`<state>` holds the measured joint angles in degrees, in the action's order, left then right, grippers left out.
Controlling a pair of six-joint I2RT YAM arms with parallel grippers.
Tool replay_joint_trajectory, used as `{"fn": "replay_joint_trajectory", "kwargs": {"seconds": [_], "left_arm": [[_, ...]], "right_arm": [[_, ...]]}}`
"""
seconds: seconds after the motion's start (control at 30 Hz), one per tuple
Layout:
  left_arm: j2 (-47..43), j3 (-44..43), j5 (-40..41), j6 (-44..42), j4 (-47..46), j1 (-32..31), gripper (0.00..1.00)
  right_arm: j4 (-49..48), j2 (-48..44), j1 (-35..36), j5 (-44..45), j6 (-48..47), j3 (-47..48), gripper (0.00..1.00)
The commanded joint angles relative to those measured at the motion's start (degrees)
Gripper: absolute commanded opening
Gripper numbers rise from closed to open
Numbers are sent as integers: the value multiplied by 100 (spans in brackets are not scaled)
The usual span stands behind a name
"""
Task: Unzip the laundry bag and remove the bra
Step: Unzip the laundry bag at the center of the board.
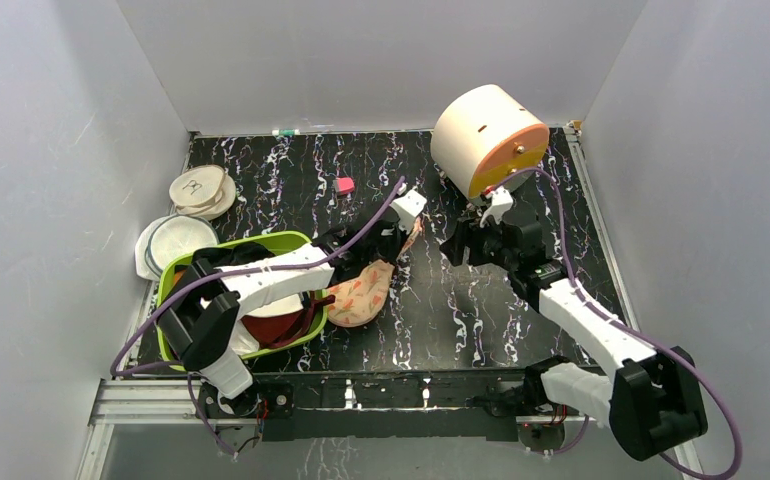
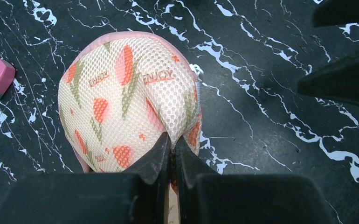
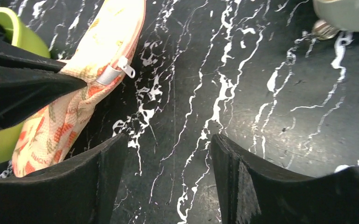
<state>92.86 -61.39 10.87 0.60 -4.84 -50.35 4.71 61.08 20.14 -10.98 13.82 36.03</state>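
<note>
The laundry bag [image 1: 363,296] is a peach mesh pouch with red and green prints and a pink edge, held up over the black marbled table beside the basin. My left gripper [image 2: 173,140] is shut on a pinch of the laundry bag [image 2: 121,88] fabric near its far end; in the top view the left gripper [image 1: 399,238] sits over that end. The bag's zipper pull [image 3: 126,70] shows on its pink edge. My right gripper [image 3: 167,144] stands open over bare table to the right of the laundry bag [image 3: 89,60], holding nothing. The bra is hidden.
A lime-green basin [image 1: 291,240] holding dark red and black garments lies under the left arm. A cream drum with an orange face [image 1: 486,135] stands at the back right. A pink block [image 1: 344,185] lies behind the bag. White round lids [image 1: 201,190] lie at the left wall.
</note>
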Motion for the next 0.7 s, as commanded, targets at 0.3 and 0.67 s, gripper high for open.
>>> {"fn": "replay_joint_trajectory", "kwargs": {"seconds": [0.3,0.67], "left_arm": [[-624,61,-438,-153,-136,-94,0],[-564,74,-319,-277,-104,-360,0]], "right_arm": [[-3643,323,-472,-2189,7,-1168,53],[-4523,1182,-463,-2400,-87,-1123,43]]}}
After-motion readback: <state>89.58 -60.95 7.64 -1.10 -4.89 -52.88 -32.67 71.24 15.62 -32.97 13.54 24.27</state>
